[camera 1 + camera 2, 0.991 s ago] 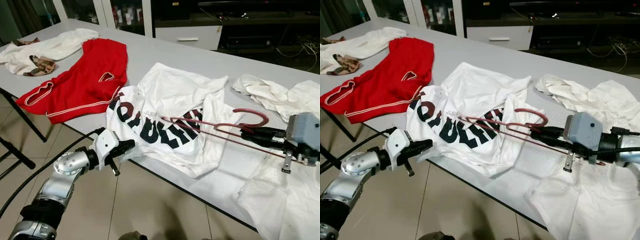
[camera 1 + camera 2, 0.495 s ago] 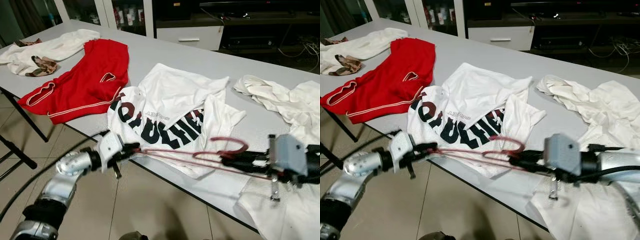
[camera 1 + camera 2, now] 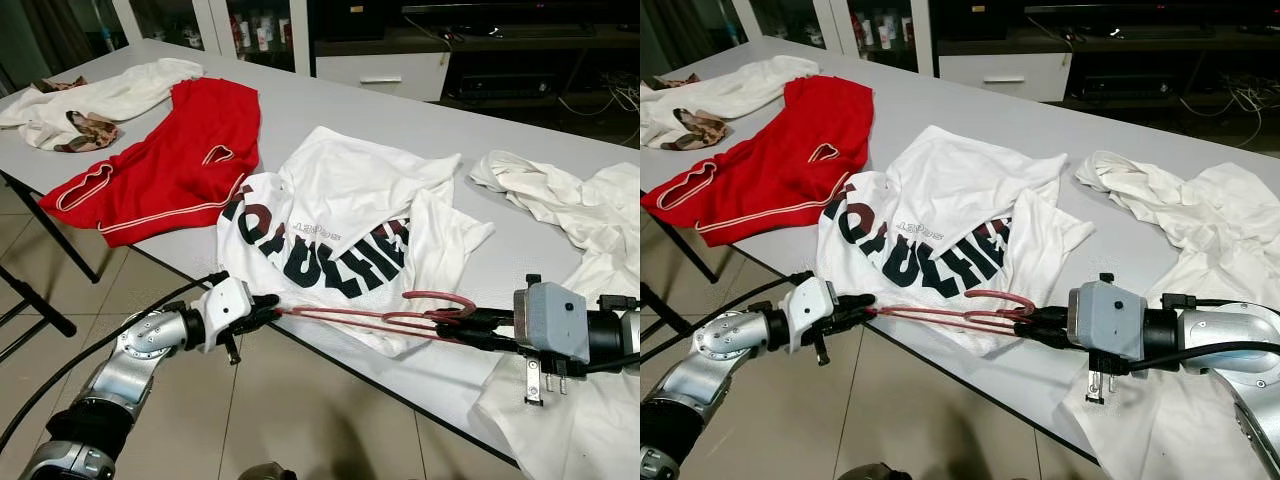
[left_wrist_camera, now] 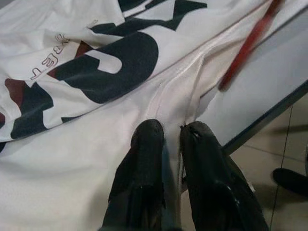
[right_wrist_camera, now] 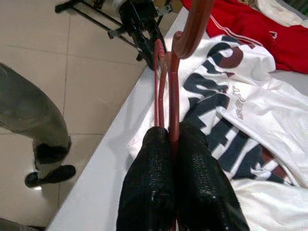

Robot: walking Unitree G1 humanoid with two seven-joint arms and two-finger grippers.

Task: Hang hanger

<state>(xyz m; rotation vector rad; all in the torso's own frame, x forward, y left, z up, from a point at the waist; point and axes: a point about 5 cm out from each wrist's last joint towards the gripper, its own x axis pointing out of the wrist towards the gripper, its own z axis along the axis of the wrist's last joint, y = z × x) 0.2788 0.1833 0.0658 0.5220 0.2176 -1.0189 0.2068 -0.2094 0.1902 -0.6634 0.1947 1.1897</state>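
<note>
- We see one hanger, a thin dark-red wire one with a curved hook at one end.
- It lies nearly level, stretched along the front edge of the tabletop, just above a white T-shirt printed with black letters.
- Its hook end points toward our right side and sits pinched between the closed fingers of the right claw.
- Its far tip reaches the left claw, whose fingers sit close together at the shirt's hem; whether they touch the wire, we cannot tell.
- The wire bars run close together, almost parallel.
</note>
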